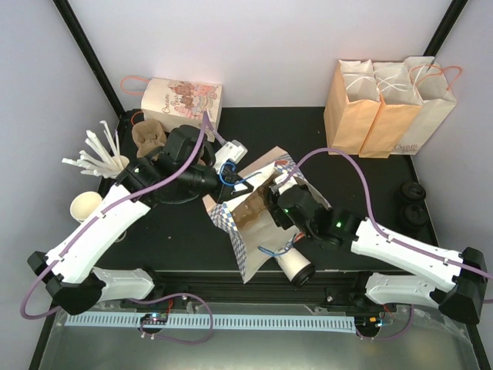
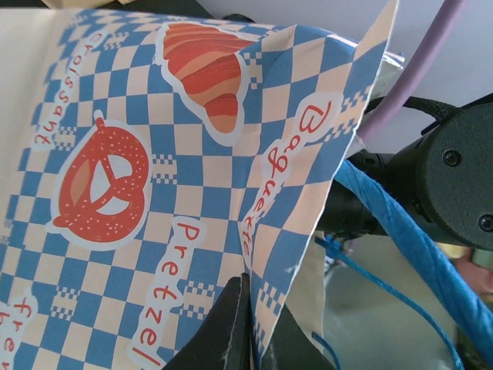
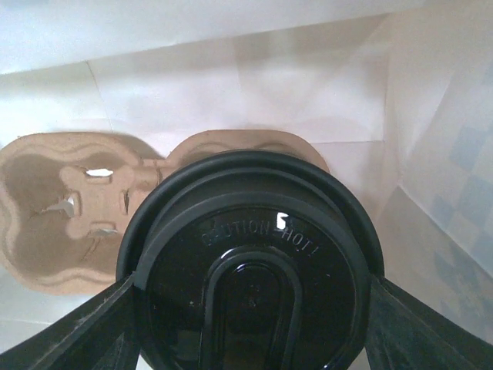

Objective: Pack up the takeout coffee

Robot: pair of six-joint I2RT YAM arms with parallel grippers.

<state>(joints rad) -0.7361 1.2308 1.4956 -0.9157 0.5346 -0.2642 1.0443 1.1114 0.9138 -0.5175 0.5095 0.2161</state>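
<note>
A blue-checked paper bag (image 1: 250, 223) stands upright in the middle of the table, mouth up. My left gripper (image 2: 250, 308) is shut on the bag's edge (image 2: 308, 200), holding it up. My right gripper (image 3: 250, 297) reaches inside the bag, shut on a takeout coffee; its black lid (image 3: 250, 262) fills the right wrist view between both fingers (image 3: 85, 331). A brown pulp carrier (image 3: 69, 200) lies on the bag's floor just beyond the cup. Another takeout coffee (image 1: 295, 266) lies on its side near the table's front edge.
Three tan paper bags (image 1: 385, 108) stand at the back right, a printed bag (image 1: 181, 100) at the back left. Brown carriers (image 1: 150, 139), white cutlery (image 1: 100, 158) and a plain white cup (image 1: 86, 206) sit on the left. Black lids (image 1: 412, 204) lie at the right edge.
</note>
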